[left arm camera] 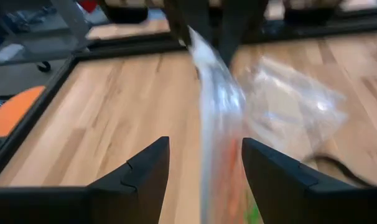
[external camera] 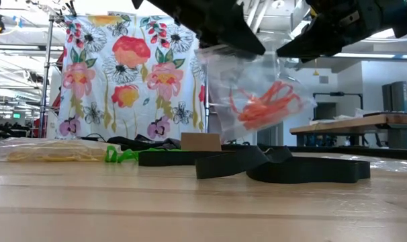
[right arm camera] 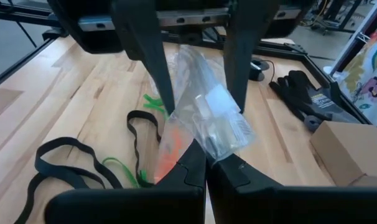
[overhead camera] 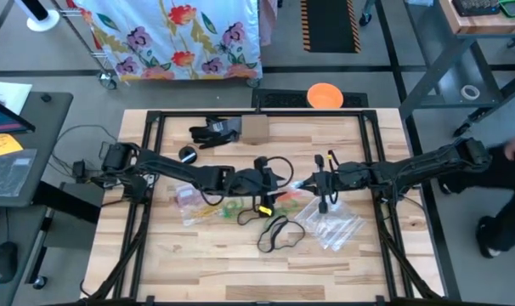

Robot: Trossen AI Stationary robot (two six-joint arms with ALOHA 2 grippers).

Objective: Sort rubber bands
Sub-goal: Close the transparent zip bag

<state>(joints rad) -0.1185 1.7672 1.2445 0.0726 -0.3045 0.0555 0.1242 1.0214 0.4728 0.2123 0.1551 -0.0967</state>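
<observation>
A clear zip bag (external camera: 257,94) with orange rubber bands (external camera: 267,104) inside hangs above the table's middle. My right gripper (right arm camera: 206,163) is shut on it, coming from the table's right. My left gripper (left arm camera: 204,167) is open, with one finger on each side of the same bag (left arm camera: 219,112), coming from the left. On the table lie green rubber bands (overhead camera: 232,206), wide black bands (overhead camera: 279,231) and a bag of yellow rubber bands (external camera: 49,152). My right gripper pinches the bag's upper part (right arm camera: 217,133) between its two shut fingers, reaching in nearly level from the table's right. The bag hangs below the fingers, clear of the table, with the orange bands gathered in its lower part (right arm camera: 171,150). Whether my left gripper's fingers (right arm camera: 152,68) touch the bag cannot be told.
Several empty clear bags (overhead camera: 334,225) lie at the near right. Black gloves (overhead camera: 213,132) and a cardboard box (overhead camera: 255,129) sit at the far edge, with an orange disc (overhead camera: 325,95) beyond it. Black cables (overhead camera: 274,163) run under the arms.
</observation>
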